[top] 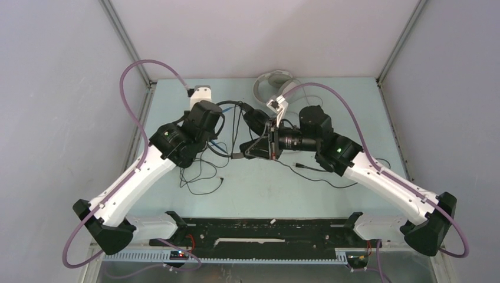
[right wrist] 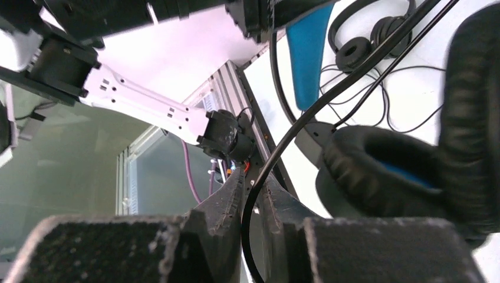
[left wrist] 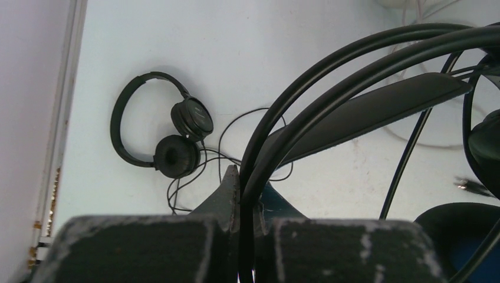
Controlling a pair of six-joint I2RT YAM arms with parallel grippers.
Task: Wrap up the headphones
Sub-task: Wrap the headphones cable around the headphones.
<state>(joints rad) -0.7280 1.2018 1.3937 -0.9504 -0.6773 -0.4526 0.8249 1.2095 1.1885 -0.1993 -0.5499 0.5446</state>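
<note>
The bulky black headphones (top: 255, 121) hang between both grippers at mid table; their ear cushion (right wrist: 377, 171) and blue-lined headband (right wrist: 306, 53) fill the right wrist view. My left gripper (left wrist: 249, 180) is shut on the two black outer hoops of their headband (left wrist: 383, 106). My right gripper (right wrist: 253, 177) stands slightly open, with the cord (right wrist: 283, 141) running loose through the narrow gap. The small thin black headphones (left wrist: 171, 135) lie flat on the table under the left arm. The white-grey headphones (top: 268, 82) rest at the back edge.
Thin loose cords (top: 200, 177) trail over the table in front of the left arm, and a plug end (top: 298, 167) lies near the right arm. Enclosure walls stand on three sides. A black rail (top: 253, 230) runs along the near edge.
</note>
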